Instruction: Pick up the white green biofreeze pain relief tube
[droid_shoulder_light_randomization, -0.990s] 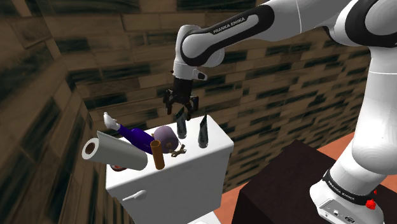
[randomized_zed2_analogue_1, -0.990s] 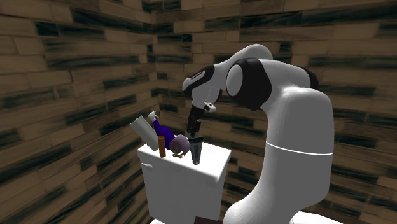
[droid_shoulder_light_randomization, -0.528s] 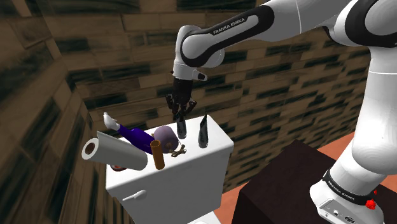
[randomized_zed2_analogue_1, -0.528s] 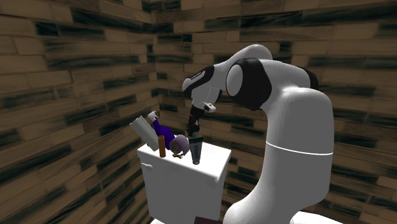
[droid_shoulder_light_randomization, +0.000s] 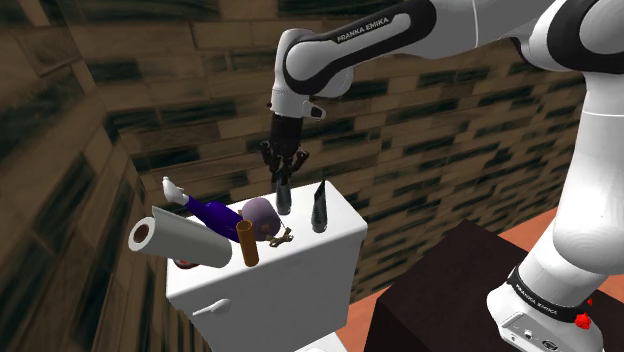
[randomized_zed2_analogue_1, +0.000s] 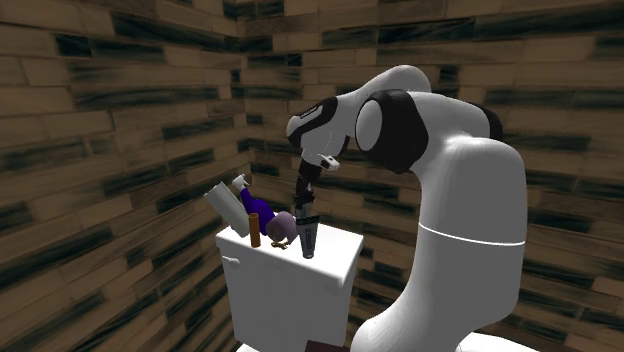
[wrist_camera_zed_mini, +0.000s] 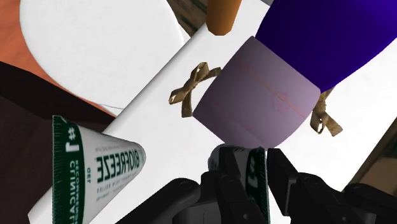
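Wrist view has the gripper (wrist_camera_zed_mini: 245, 177) fingers (wrist_camera_zed_mini: 219, 191) pinching the upturned end of the white-green biofreeze tube (wrist_camera_zed_mini: 236, 159), standing upright by the white tank's (wrist_camera_zed_mini: 159, 108) top edge on the arm's side beside a twin tube (wrist_camera_zed_mini: 95, 175), so I'd guess a straight-down grab was easiest.

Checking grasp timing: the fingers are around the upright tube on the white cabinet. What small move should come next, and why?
Probably a short, straight lift. The fingers clasp the green-and-white tube, which stands on the cabinet. A second Biofreeze tube and a purple spray bottle sit close by, so rising vertically looks safer than moving sideways.
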